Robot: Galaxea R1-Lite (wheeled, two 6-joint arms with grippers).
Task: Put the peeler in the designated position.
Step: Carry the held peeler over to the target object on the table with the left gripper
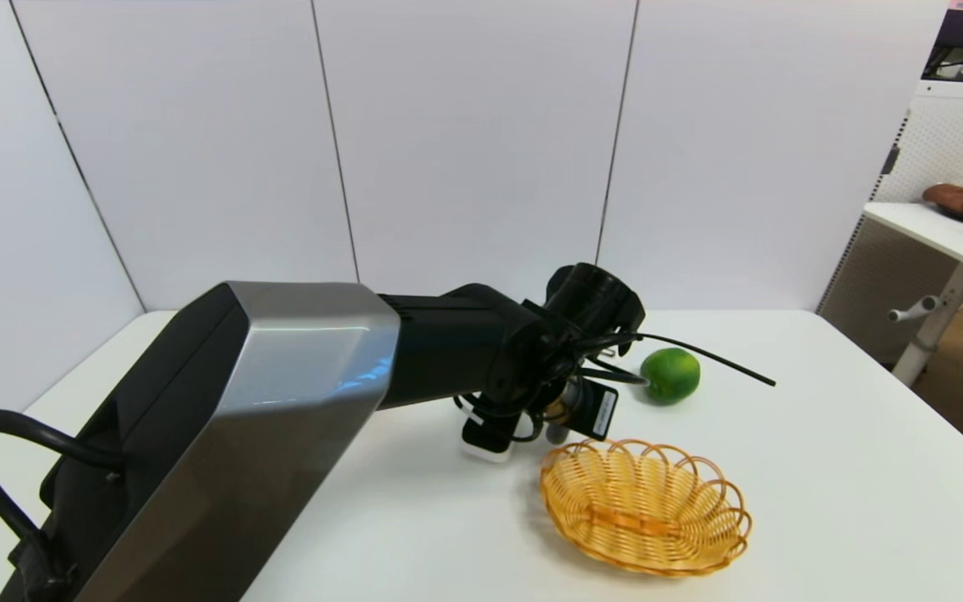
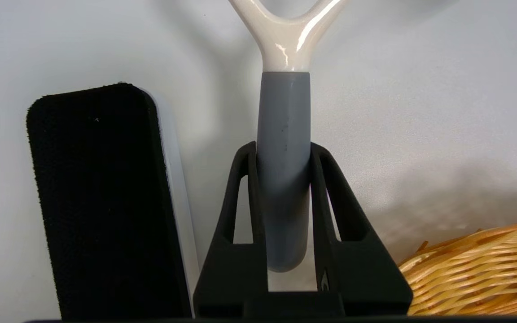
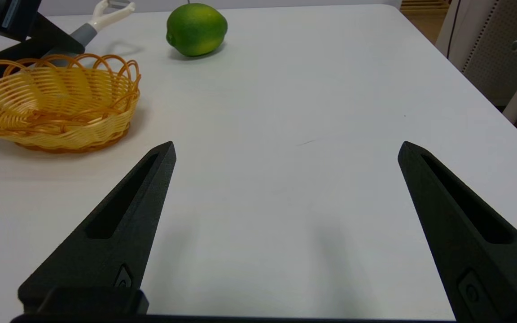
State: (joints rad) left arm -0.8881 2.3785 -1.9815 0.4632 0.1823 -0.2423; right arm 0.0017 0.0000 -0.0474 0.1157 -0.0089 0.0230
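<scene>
My left tool (image 2: 283, 150) grips the peeler (image 2: 284, 134) by its grey handle, low over the bench (image 3: 285, 134), between a black felt eraser and the empty wicker basket (image 1: 644, 506). A lime (image 1: 670, 375) lies beyond. My right tool (image 3: 285, 150) hovers open, well apart.

The head camera looks down from above the table (image 1: 824, 468). The left wrist camera sits very close to the tabletop. The right wrist camera looks low across it. All three show the basket (image 1: 644, 506).
</scene>
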